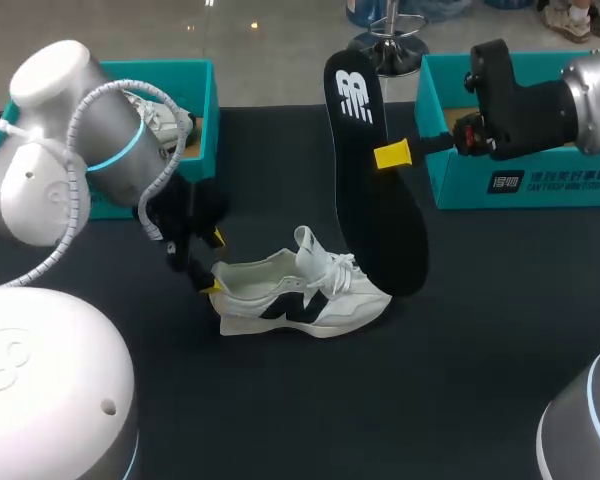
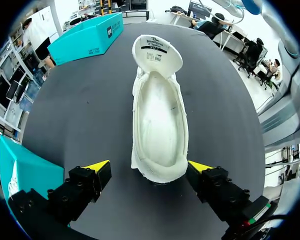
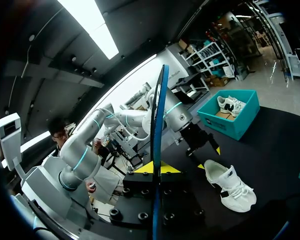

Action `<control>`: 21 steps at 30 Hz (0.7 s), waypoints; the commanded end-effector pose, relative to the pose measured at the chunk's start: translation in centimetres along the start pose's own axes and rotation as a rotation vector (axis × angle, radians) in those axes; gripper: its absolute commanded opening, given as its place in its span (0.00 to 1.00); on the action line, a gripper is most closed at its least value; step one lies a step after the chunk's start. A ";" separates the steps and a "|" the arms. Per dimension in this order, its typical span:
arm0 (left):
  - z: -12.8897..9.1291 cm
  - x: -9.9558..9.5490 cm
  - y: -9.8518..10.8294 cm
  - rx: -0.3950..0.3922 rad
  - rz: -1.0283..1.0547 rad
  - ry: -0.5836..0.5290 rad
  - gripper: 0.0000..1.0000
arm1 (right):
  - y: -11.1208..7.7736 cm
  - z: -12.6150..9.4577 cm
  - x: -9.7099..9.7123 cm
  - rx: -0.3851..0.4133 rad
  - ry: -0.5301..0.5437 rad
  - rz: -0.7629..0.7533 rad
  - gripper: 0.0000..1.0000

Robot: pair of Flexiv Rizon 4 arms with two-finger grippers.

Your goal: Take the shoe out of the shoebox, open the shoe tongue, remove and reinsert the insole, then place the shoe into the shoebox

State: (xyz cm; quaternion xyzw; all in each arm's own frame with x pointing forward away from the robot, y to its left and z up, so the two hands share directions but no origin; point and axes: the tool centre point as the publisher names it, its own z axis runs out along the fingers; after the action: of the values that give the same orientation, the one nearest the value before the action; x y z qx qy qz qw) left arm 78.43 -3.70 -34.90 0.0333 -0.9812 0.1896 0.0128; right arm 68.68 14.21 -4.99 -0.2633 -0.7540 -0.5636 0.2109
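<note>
Status: the shoe [image 2: 159, 125] is out of the shoebox and stands on the table [image 1: 280, 400]. Its heel lies between the spread, unclenched fingers of the left end effector [image 2: 149, 167]. The tongue [image 2: 156, 55] is folded forward and the interior is bare.

The insole [image 1: 375, 190] is removed. The right end effector [image 1: 385, 155] clamps it, held upright, its lower end near the shoe's toe.

Outstanding, in my judgement: reinsert the insole and return the shoe to the box.

Markings: a white logo on the insole, a printed label on the tongue, and black print on the shoebox [image 1: 540, 182] beside the right end effector. None transcribed.
</note>
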 end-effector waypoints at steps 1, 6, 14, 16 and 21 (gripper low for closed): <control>0.1 -0.1 -0.2 -0.028 -0.001 0.000 1.00 | 0.0 0.1 0.0 0.001 -0.002 0.001 0.00; 0.1 -0.1 -0.2 -0.028 -0.001 0.000 1.00 | 0.0 0.1 0.0 0.001 -0.002 0.001 0.00; -1.0 0.7 -1.2 -0.174 -0.019 -0.028 1.00 | 0.0 0.1 0.0 0.001 -0.002 0.001 0.00; -1.2 0.7 -1.3 -0.202 -0.018 -0.043 1.00 | 0.0 0.1 0.0 0.001 -0.002 0.001 0.00; -1.3 0.4 -1.3 -0.255 -0.025 -0.037 1.00 | 0.0 0.1 0.0 0.001 -0.002 0.001 0.00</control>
State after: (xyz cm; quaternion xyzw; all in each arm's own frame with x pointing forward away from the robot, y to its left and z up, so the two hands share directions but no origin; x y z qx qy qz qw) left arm 77.81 -4.07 -33.48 0.0459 -0.9947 0.0918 -0.0015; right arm 68.68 14.22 -4.99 -0.2633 -0.7540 -0.5636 0.2110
